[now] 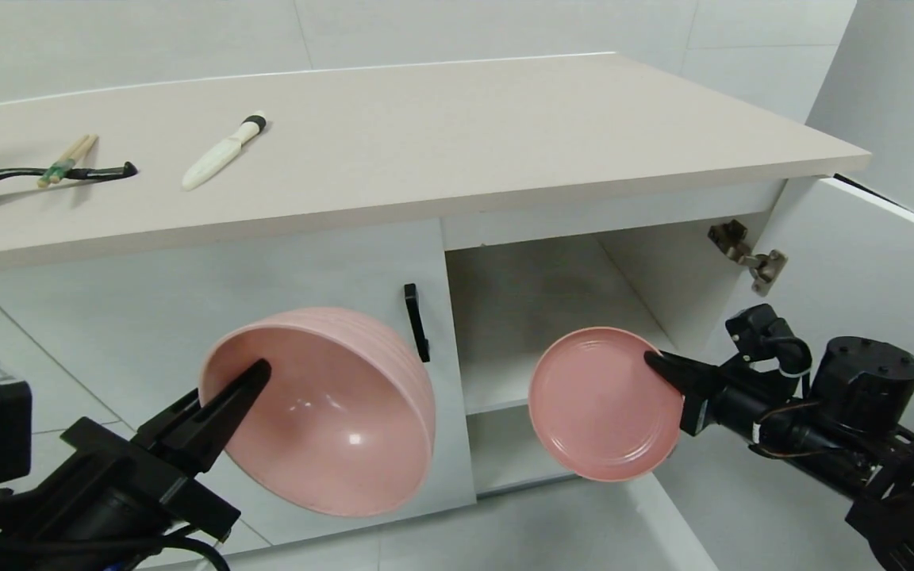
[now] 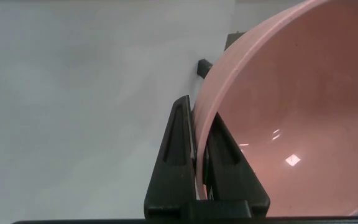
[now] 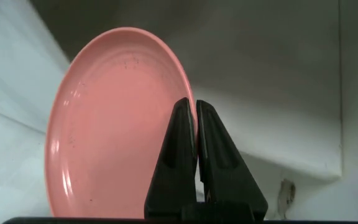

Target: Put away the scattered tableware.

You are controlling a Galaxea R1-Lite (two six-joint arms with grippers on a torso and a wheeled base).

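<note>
Bowl [image 1: 346,428] and plate [image 1: 596,404] pinched between fingers [image 1: 228,400].

Far side of pink bowl [image 2: 291,106] off-frame.

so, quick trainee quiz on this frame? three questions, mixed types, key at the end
1. Which gripper holds the plate by its rim?
2. True or false: both cupboard doors are open.
3. The left gripper is shut on: A) the bowl B) a cup C) nothing

Key
1. The right gripper.
2. False: the left door is shut; the one on the right is swung open.
3. A
</note>
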